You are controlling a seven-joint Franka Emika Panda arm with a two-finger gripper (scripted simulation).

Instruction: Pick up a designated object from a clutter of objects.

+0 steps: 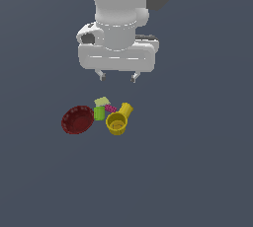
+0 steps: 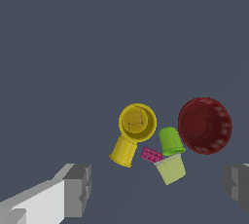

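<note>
- A flat, dark slate-blue floor (image 1: 197,171) fills both views, bare apart from one small huddle of objects.
- The gripper (image 1: 117,77) hangs above that huddle, fingers spread wide apart and holding nothing; the wrist view shows its two grey fingertips (image 2: 78,190) well separated at either side.
- The block (image 1: 102,101), a small pale yellow-green slab, lies below the open fingers and a little toward the exterior view's left of their midpoint.
- In the wrist view the block (image 2: 171,169) sits between the two fingertips, closer to the one opposite the white finger body.
- Neighbours press close: the bright green cylinder (image 1: 99,113) touches the block on one side, and the magenta piece (image 1: 110,108) lies just beside it on the other.
- The yellow cup (image 1: 117,122) and the dark red bowl (image 1: 77,120) flank the group.
- The block's long axis cannot be told for certain from these pictures.
- The descent looks to call for a straight drop with a slight sideways correction, fingers clearing the cylinder.
</note>
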